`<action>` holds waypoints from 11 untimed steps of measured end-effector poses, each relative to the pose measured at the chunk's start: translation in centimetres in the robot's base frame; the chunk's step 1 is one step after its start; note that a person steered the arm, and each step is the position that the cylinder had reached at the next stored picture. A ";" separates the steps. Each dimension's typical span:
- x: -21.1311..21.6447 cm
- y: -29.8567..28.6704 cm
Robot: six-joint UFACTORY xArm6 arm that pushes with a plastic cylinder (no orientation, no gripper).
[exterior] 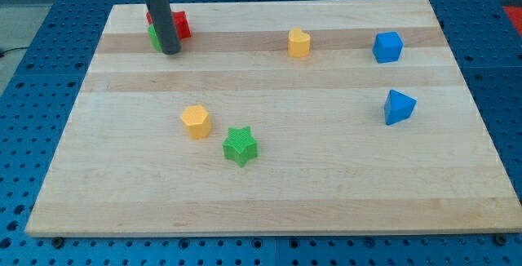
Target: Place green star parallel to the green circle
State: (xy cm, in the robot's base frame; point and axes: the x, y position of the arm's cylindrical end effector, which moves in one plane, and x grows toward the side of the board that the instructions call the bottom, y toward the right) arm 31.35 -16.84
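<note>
Camera view shows my tip (169, 50) resting on the wooden board (326, 192) near the view's top left, a bare rod with no jaws to open or close, covering most of a green block (152, 37) and just left of a red block (180, 24). The green star (241, 146) lies well below and right of my tip, just beside a yellow hexagon (196, 121). Far to my tip's right sit a yellow heart (299, 43), a blue cube (388, 46) and a blue triangle (399, 107).

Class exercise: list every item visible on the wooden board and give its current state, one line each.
My tip: at the view's top left, hiding most of a green block.
Green block: mostly hidden, shape unclear.
Red block: beside rod.
Green star block: flat, untouched.
Yellow hexagonal block: flat, near star.
Yellow heart-shaped block: flat.
Blue cube: flat.
Blue triangular block: flat.
</note>
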 end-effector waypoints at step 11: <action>18.2 -2.7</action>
